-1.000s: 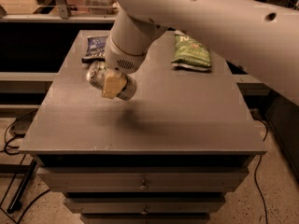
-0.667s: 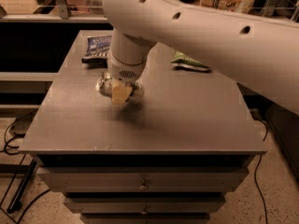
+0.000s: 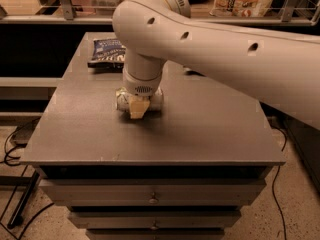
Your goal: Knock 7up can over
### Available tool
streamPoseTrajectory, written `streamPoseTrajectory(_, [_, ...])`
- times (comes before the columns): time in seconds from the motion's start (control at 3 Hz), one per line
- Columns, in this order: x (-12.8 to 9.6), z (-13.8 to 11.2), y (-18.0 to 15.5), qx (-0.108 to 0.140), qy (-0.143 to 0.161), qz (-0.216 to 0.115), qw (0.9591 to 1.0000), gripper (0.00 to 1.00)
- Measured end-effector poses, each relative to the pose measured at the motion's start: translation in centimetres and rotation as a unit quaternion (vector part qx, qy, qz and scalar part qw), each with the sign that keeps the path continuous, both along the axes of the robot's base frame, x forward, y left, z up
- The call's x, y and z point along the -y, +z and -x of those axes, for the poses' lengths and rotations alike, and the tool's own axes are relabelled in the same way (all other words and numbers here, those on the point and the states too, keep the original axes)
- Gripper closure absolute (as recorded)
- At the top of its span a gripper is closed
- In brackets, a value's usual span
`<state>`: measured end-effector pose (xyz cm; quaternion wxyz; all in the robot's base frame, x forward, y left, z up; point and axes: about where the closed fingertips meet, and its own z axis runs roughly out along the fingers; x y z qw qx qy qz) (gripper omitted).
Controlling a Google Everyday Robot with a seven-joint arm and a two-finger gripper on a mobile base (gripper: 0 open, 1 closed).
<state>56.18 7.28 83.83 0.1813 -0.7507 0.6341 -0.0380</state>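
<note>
Camera view: the 7up can (image 3: 154, 100) lies on its side on the grey table (image 3: 210, 134), left of centre, its long axis running left to right, directly under the arm's wrist; the gripper (image 3: 137, 107) comes down on it from above and is opening about its middle, one pale finger pad (image 3: 136, 110) against its near side and the other hidden behind; since the can no longer stands upright, the tipping itself looks done; what seems left is to finish releasing it and lift clear. No 7up lettering or green marking can be made out on the can; the dark-blue snack bag (image 3: 106, 51) at the far left edge bears pale print too small to read.
</note>
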Motion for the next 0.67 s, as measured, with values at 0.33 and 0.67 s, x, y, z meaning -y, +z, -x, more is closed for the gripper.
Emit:
streamPoseTrajectory(0.33, [-1.13,1.75,1.03,-0.013,0.019,-0.043,0.9988,0.00])
streamPoseTrajectory(0.67, [-1.13,1.75,1.03,-0.013,0.019,-0.043,0.9988,0.00])
